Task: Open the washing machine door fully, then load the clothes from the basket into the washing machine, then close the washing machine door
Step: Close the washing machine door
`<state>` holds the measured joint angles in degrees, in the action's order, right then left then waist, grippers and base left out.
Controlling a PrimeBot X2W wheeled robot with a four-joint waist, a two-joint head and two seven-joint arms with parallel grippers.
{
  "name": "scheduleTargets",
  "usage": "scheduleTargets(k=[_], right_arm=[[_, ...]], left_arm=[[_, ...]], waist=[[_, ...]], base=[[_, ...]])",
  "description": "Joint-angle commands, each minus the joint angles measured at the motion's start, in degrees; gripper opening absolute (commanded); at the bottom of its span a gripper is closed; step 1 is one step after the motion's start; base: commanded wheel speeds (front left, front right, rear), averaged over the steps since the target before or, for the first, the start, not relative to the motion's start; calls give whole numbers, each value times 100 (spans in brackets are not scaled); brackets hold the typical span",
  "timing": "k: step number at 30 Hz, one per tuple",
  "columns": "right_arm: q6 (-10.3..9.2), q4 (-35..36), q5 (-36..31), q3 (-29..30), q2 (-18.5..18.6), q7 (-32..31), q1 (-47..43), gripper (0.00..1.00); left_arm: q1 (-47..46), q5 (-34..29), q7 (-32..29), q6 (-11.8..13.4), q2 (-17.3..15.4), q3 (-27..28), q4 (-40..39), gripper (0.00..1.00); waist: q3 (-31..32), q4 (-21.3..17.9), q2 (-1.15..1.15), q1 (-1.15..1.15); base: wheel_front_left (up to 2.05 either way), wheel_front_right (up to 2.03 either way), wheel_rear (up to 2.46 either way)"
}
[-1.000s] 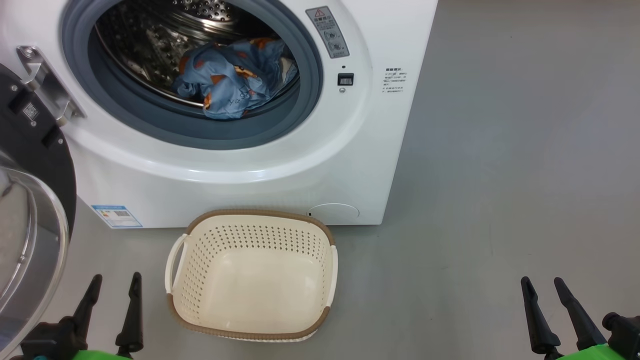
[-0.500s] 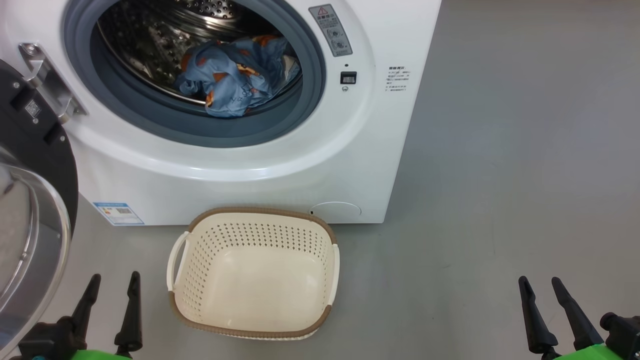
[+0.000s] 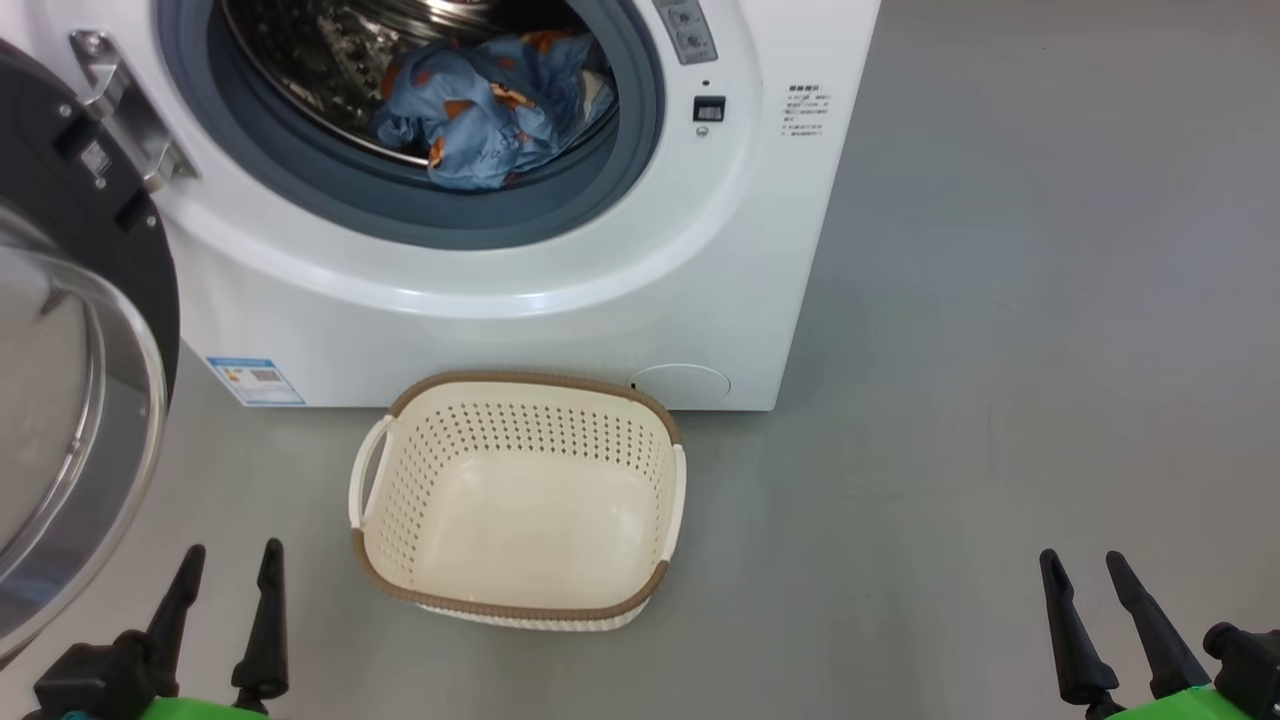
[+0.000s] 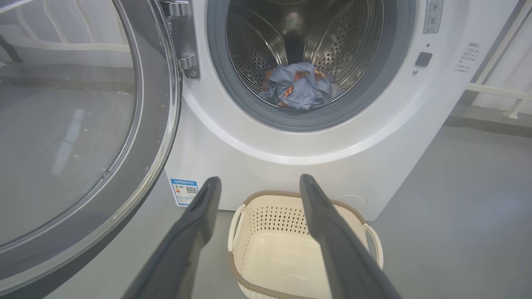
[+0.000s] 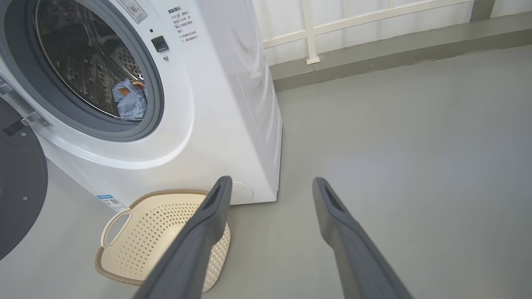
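Note:
The white washing machine [image 3: 560,300] stands with its door [image 3: 70,400] swung wide open to the left, black rim and glass bowl facing me. Light blue clothes [image 3: 490,110] with orange figures lie bunched in the steel drum [image 4: 299,37], at its front lip. The cream basket [image 3: 520,500] sits on the floor before the machine, with nothing in it. My left gripper [image 3: 230,565] is open at the lower left, beside the door's lower edge. My right gripper [image 3: 1085,570] is open at the lower right, over bare floor. Both hold nothing.
Grey floor [image 3: 1000,350] stretches to the right of the machine. A white railing [image 5: 332,25] and a low grey kerb [image 5: 395,54] run behind it. A blue label sticker [image 3: 255,380] marks the machine's lower left front.
The head view has shifted, so the machine, door and basket sit higher and slightly right in the picture. Both grippers hold the same open pose.

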<state>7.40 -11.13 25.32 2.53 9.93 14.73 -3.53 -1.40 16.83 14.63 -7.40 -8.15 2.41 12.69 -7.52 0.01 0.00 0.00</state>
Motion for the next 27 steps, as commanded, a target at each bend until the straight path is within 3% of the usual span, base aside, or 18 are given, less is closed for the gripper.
scheduleTargets(k=[1,15,27], right_arm=[[9,148,-13,-117,124,27,52,100],[9,181,-34,-158,134,27,81,100],[9,19,-28,-753,175,27,440,100]], left_arm=[[-130,85,37,-9,-151,177,-195,100],[-122,85,37,-9,-95,194,-266,100],[-15,39,37,-9,164,454,-308,100]], waist=[[-6,13,0,0],[7,254,0,0],[97,1060,0,0]], base=[[-64,64,0],[-9,9,0],[0,0,0]])
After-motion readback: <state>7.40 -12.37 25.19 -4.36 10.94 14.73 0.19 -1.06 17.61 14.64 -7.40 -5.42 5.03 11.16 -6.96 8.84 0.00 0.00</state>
